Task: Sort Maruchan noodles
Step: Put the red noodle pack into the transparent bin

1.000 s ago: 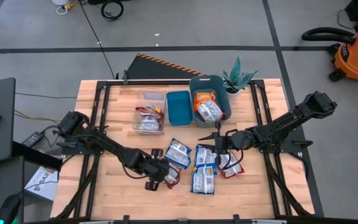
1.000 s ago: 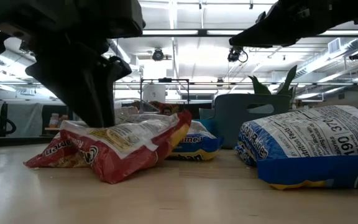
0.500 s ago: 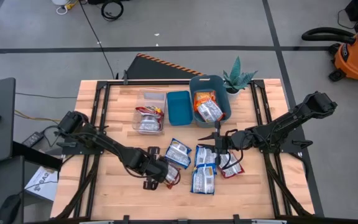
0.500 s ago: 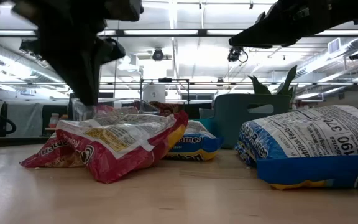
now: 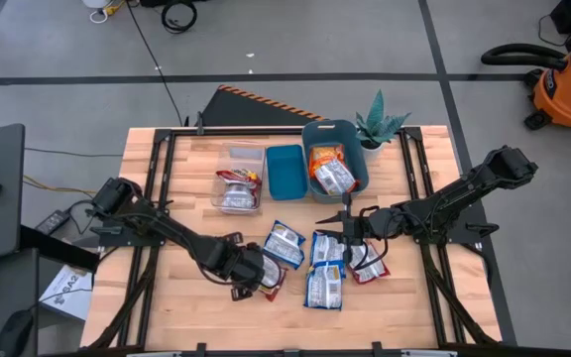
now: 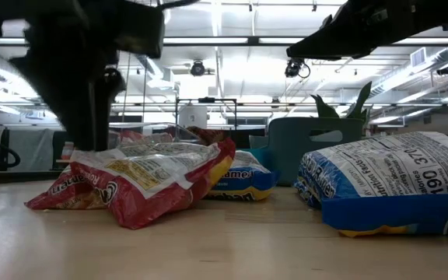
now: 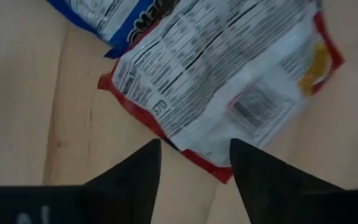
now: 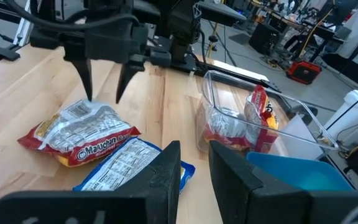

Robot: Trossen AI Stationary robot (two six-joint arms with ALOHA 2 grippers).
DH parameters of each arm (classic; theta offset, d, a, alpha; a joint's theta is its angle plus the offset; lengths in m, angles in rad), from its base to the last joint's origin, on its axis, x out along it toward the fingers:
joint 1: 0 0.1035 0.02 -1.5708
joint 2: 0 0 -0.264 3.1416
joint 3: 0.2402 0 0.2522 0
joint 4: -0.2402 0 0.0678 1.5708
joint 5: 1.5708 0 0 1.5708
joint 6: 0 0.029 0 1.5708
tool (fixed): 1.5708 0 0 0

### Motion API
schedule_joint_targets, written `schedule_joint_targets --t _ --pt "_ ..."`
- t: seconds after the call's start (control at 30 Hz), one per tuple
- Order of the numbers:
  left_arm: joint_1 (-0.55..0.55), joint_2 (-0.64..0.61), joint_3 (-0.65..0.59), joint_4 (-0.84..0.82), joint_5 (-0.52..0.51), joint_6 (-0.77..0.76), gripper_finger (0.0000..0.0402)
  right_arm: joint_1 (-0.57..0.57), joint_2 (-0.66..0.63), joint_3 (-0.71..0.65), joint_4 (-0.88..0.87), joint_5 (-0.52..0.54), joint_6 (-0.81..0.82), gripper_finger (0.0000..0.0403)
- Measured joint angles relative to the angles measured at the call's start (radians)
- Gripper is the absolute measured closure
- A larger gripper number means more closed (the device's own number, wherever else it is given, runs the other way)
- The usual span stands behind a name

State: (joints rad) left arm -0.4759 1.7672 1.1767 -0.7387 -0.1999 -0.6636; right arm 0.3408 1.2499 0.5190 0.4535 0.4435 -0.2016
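Note:
Several Maruchan noodle packets lie flat near the table's middle. A red-trimmed packet [image 5: 272, 284] [image 7: 229, 81] [image 6: 138, 183] lies printed back up. Blue-trimmed packets [image 5: 285, 243] [image 5: 323, 288] [image 6: 395, 187] lie beside it. My left gripper [image 5: 254, 276] [image 7: 191, 155] [image 8: 104, 93] is open, fingers pointing down, standing over the red packet's left end. Whether it touches the packet, I cannot tell. My right gripper [image 5: 347, 231] [image 8: 194, 162] is open and hangs above the blue packets, holding nothing.
At the far side stand a teal bin [image 5: 357, 149] with packets in it, a blue bin [image 5: 285, 171] and a clear container [image 5: 228, 157] [image 8: 229, 118] holding red packets. A small plant [image 5: 378, 124] stands by the teal bin. Bare wood lies near the table's left edge and near edge.
My left gripper has shifted toward the table's left edge, from over the middle of the red packet to its left end. The packet's top, lower under the fingers before, now stands puffed up. The right arm has kept still.

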Motion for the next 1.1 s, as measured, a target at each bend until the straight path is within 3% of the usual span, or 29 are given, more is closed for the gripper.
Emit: schedule_joint_targets --t 0.13,0.27,0.73,1.0,1.1 --pt "0.016 0.000 -0.038 0.015 -0.013 -0.006 0.0200 -0.001 0.000 0.000 0.001 0.000 -0.005 0.0313" --pt "0.021 0.000 -0.040 0.031 -0.015 -0.006 0.0225 -0.001 0.000 0.000 0.001 0.000 -0.002 0.0313" --pt "0.030 0.000 -0.040 0.103 -0.013 0.047 0.0389 -0.003 0.000 0.000 0.001 0.000 -0.001 0.0313" --pt "0.058 -0.071 -0.006 0.021 -0.014 0.109 0.0397 -0.003 0.000 0.000 0.001 0.000 -0.009 0.0313" --pt "0.083 -0.138 0.026 -0.046 -0.065 0.138 0.0398 -0.003 0.000 0.000 0.001 0.000 -0.011 0.0313"
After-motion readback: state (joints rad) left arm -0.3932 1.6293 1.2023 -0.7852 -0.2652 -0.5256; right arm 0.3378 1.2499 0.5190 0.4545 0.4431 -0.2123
